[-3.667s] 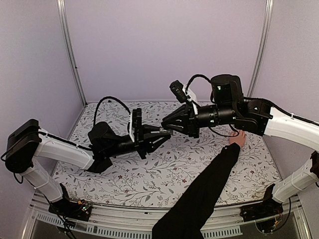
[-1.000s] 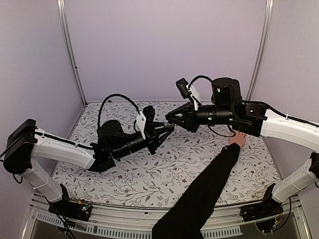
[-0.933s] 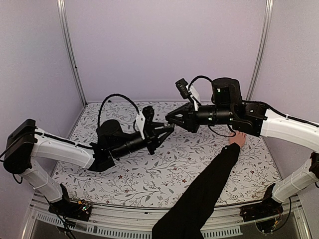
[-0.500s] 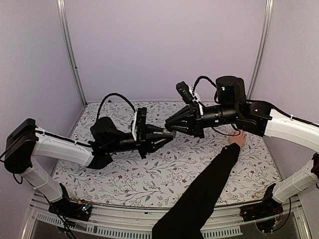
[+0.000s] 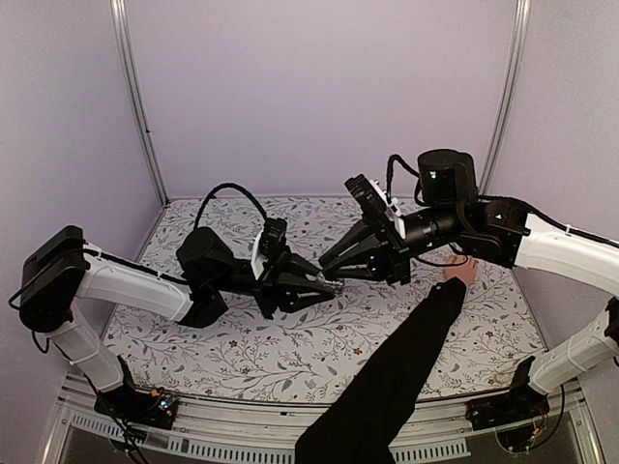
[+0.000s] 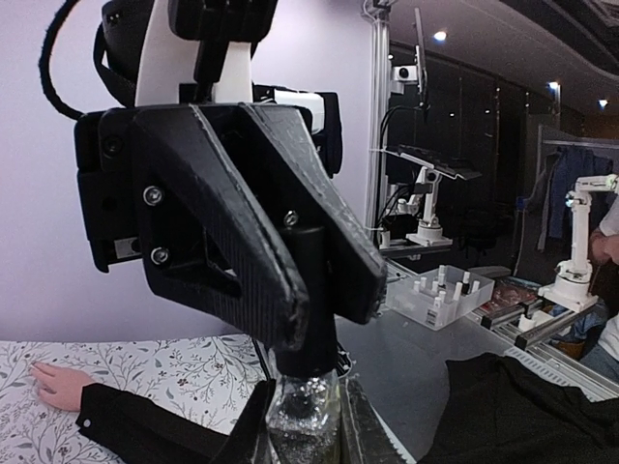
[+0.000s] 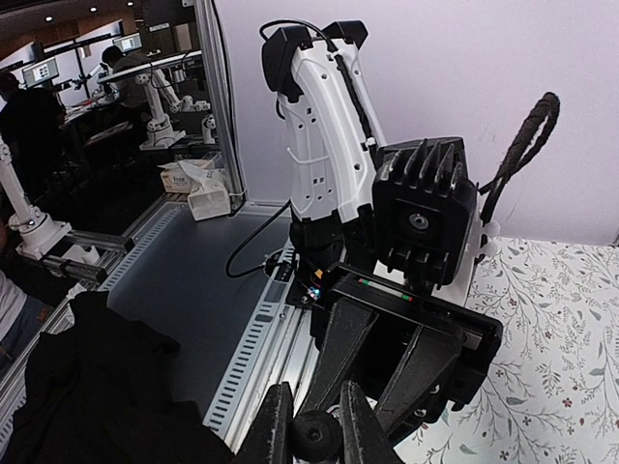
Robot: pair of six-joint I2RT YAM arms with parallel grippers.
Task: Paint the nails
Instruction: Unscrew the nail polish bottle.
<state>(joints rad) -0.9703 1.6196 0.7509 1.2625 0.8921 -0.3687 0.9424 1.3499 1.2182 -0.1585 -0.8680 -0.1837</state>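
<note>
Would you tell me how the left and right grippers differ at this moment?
The left gripper grips the bottle; the right gripper grips its cap. The left reaches in from the left, the right slopes down from the right. Both are nearly shut, tips meeting.

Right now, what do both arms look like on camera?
The left arm and right arm match: white shells on the long links, black joints and wrists, angular black jaws. A black cable loops above each wrist.
</note>
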